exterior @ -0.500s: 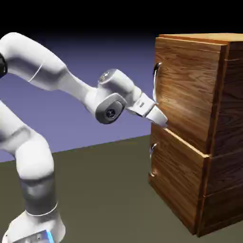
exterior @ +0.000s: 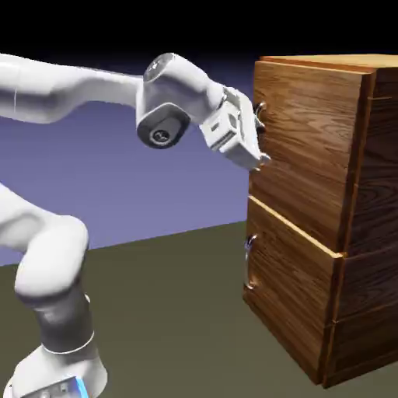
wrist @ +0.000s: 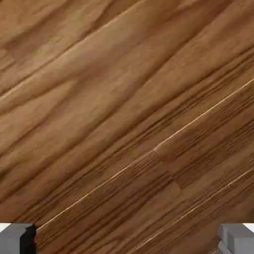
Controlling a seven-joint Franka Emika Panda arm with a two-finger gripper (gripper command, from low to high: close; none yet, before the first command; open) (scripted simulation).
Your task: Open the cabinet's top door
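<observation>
Top door (exterior: 311,148), a rigid wood-grain panel directly ahead of my pincer (exterior: 260,148), whose jaws stand spread and empty, likely swings stiffly, so I judge its slick curved silver handle (exterior: 259,109) beside me the hold.

arm (exterior: 70,85): glossy white, rounded links | joint cap: grey disc | fingers (wrist: 18,239): small, grey
</observation>
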